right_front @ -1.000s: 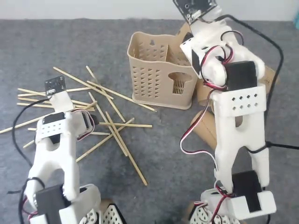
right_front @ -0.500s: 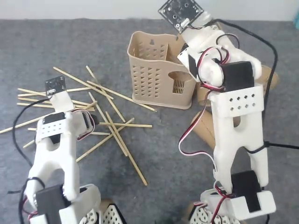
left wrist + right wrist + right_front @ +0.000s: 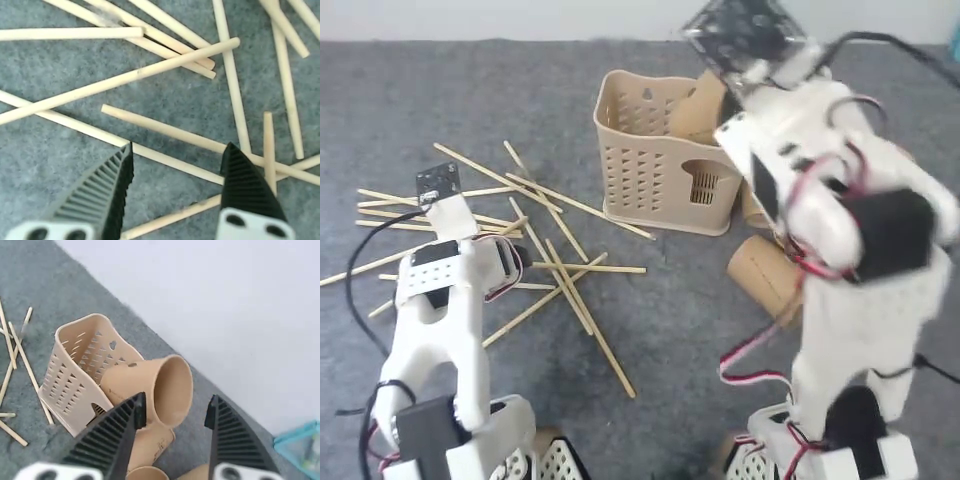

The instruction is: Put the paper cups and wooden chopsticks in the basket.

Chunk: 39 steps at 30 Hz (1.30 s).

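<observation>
High view is showing one cup (image 3: 692, 108) leaning on the rim of the basket (image 3: 650, 175); several other cups and all chopsticks (image 3: 565, 270) are lying on the desk (image 3: 670, 330). Both the left fingers (image 3: 112, 185) and right fingers (image 3: 112, 435) are gaping apart, holding nothing.

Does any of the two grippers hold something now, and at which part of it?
Nothing is held. The left gripper is open above the chopsticks. The right gripper is open too; the paper cup lies at the basket rim, apart from it.
</observation>
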Available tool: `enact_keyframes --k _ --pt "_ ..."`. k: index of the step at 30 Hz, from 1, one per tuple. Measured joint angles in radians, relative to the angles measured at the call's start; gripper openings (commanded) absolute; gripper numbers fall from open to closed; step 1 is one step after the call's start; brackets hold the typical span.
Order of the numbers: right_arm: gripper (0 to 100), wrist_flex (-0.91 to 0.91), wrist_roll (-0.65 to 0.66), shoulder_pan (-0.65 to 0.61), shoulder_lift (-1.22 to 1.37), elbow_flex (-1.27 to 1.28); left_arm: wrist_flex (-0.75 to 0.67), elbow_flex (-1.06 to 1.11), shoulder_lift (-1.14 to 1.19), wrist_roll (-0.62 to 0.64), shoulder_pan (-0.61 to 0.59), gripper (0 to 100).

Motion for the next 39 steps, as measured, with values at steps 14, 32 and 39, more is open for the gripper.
enact_keyframes --k 14,32,39 --pt "19.9 0.089 -0.19 0.025 -0.009 -0.038 0.0 0.0 0.0 0.0 0.0 27" --pt "20.2 -0.069 -0.325 -0.034 0.278 0.041 0.0 0.0 0.0 0.0 0.0 27" --pt "19.9 0.011 -0.299 0.014 0.201 0.041 -0.009 0.0 0.0 0.0 0.0 27"
